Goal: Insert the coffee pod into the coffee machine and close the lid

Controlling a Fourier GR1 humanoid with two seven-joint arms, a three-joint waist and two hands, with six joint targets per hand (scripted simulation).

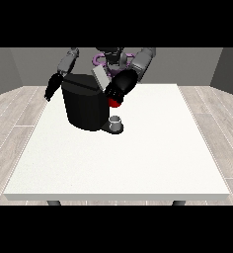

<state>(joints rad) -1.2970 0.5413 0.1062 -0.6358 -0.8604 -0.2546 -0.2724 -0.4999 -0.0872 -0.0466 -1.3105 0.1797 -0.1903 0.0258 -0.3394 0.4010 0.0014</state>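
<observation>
The bulky black coffee machine (84,106) has a small grey cup (116,121) on its base; neither hand's fingers can be made out.

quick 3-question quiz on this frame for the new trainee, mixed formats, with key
1. True or false: the coffee machine stands on the white table.
2. Which hand is at the machine's top? A) the hand at the view's right B) the hand at the view's left
3. Fill in: the thing just below the hand at the view's right is coloured ____ (red thing at the machine).

Key: 1 true; 2 A; 3 red.
</observation>
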